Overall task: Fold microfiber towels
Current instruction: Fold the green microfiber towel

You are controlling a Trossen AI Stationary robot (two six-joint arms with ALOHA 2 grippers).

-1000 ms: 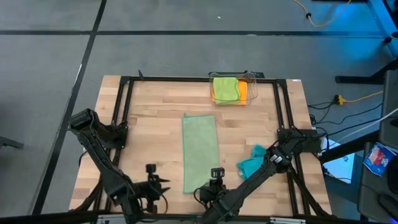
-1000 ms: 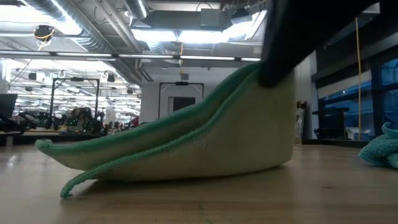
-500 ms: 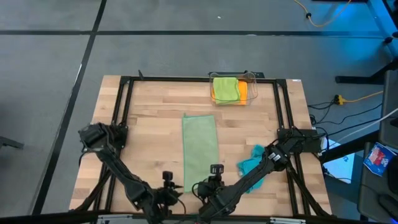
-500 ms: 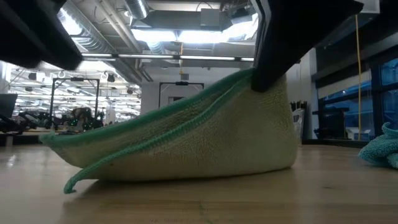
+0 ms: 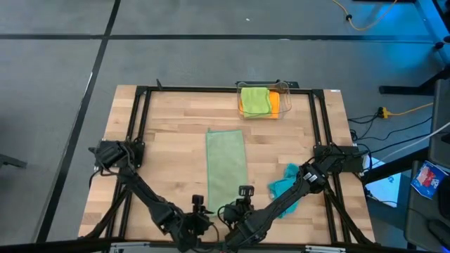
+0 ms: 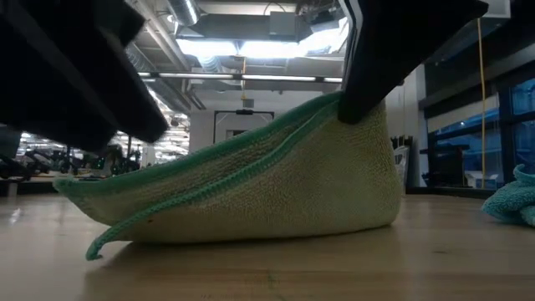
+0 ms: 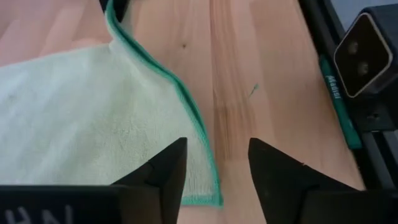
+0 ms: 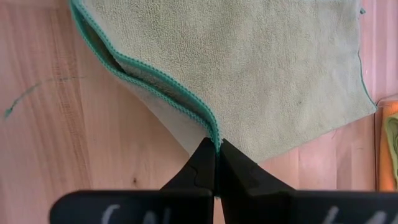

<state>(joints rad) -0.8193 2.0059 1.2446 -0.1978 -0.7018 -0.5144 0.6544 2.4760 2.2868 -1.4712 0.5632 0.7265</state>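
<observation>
On my left, the left gripper (image 7: 214,168) hangs low at the near edge of the wooden table (image 5: 169,140), its dark fingers spread apart and empty, just above the near left corner of the pale sage towel (image 5: 226,169). That towel lies in the middle as a long, narrow folded strip of fuzzy pile with a darker green stitched hem. Its near right corner is lifted off the wood, where my right gripper (image 8: 216,152) has its fingers pressed together on the hem, pinching both layers. Further right, the teal towel (image 5: 284,184) sits in a crumpled heap. At the far edge, the clear plastic bin (image 5: 284,90) holds the lime green towel (image 5: 254,100) folded on top of the orange towel (image 5: 273,105).
</observation>
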